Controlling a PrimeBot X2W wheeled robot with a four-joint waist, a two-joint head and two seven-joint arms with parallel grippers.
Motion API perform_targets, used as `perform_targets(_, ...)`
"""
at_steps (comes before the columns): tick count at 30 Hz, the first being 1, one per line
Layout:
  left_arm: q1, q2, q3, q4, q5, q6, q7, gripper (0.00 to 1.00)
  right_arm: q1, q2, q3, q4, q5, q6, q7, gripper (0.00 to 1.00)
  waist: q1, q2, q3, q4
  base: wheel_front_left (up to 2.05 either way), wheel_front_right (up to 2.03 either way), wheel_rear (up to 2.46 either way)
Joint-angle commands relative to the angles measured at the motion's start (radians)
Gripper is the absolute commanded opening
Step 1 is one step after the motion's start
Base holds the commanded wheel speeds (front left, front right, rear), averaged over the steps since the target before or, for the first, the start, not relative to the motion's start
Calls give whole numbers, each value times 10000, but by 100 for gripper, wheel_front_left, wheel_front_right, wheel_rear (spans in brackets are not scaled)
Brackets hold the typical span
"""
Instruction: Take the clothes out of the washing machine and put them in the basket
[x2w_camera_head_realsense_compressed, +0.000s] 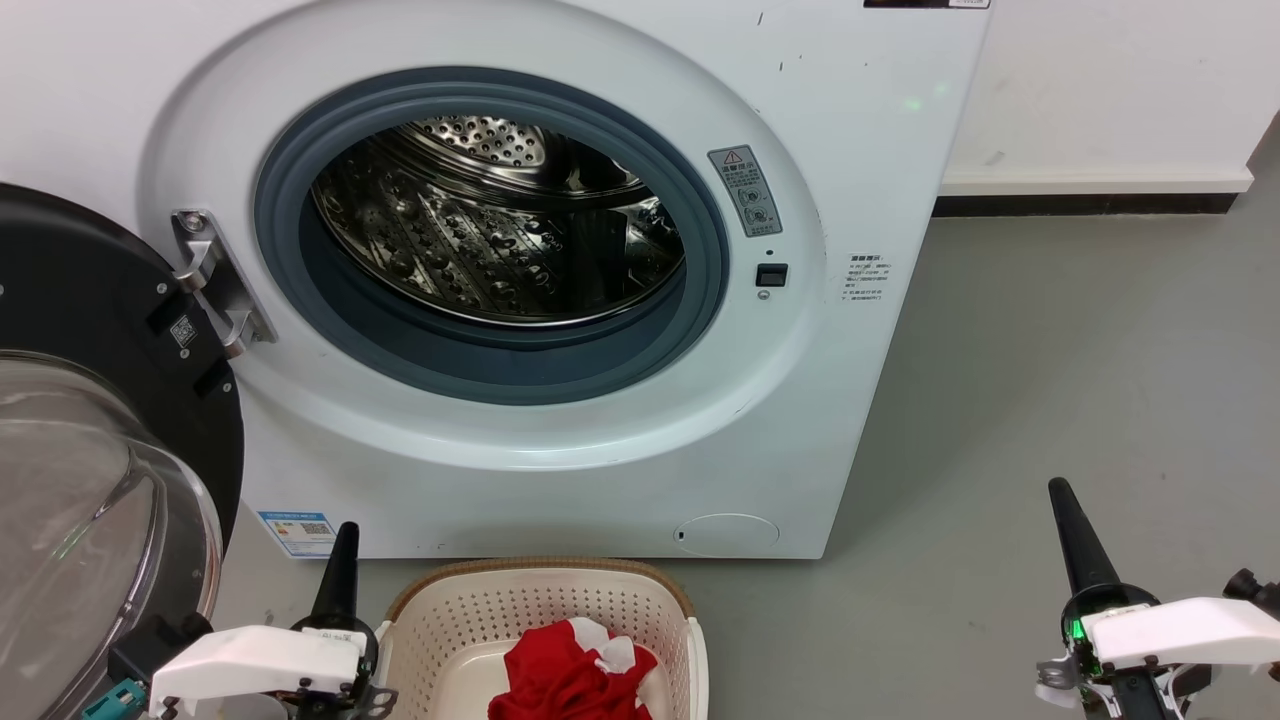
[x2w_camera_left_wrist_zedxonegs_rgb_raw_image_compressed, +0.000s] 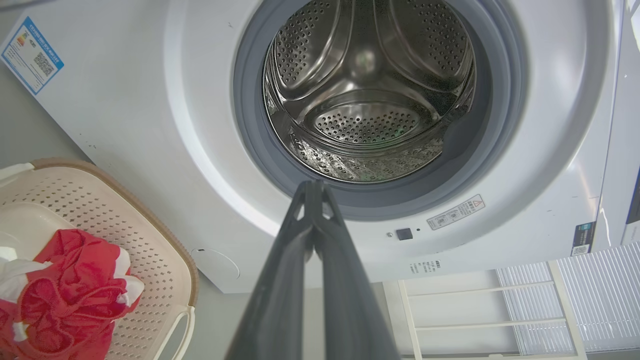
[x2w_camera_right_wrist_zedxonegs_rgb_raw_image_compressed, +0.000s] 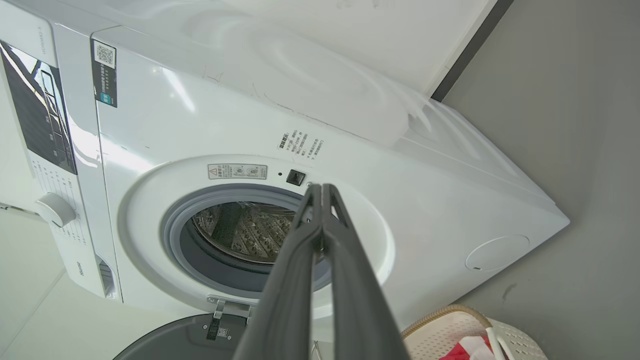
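Left fingers (x2w_camera_head_realsense_compressed: 340, 572) and right fingers (x2w_camera_head_realsense_compressed: 1076, 540) pressed together and empty, we find the clothes (x2w_camera_head_realsense_compressed: 560, 678) in the basket (x2w_camera_head_realsense_compressed: 540, 568) just beside the left pair

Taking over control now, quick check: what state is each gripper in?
Left gripper: closed, holding nothing.
Right gripper: closed, holding nothing.

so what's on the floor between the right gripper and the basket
Nothing. In the head view, the stretch of grey floor between the right gripper and the basket is bare.
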Motion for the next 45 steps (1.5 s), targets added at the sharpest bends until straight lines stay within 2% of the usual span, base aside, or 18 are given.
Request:
perform_targets(1,-234,11,39,-43,-186,-55,45,0,-177,-62,-36,-9,194,2,55,0,0,0,0,1,0,0,0)
perform_targets(45,-783,11,262,261,-3922,-547,955,0,-714,28,-439,379,3822,1,1048,0,0,0,44,106,0,0,0)
